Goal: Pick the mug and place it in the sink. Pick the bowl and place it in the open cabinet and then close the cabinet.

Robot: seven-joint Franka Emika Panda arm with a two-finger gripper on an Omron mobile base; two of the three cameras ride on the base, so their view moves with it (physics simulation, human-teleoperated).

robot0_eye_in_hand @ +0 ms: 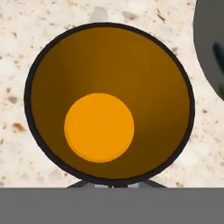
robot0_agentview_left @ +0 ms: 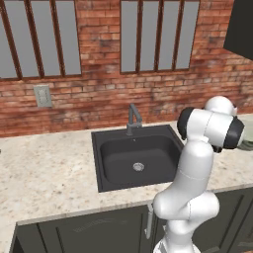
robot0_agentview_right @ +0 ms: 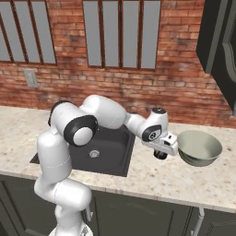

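Step in hand: picking the mug. In the hand view its orange inside sits dead centre, and the tool pinches narrow on the rim at six o'clock. On the desk the mug stands just beside the bowl, at its nine o'clock. Next comes a straight lift, then a carry toward nine o'clock to the sink.

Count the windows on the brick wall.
2: one window at the wall's left, one window above the faucet. More may lie outside the frame.
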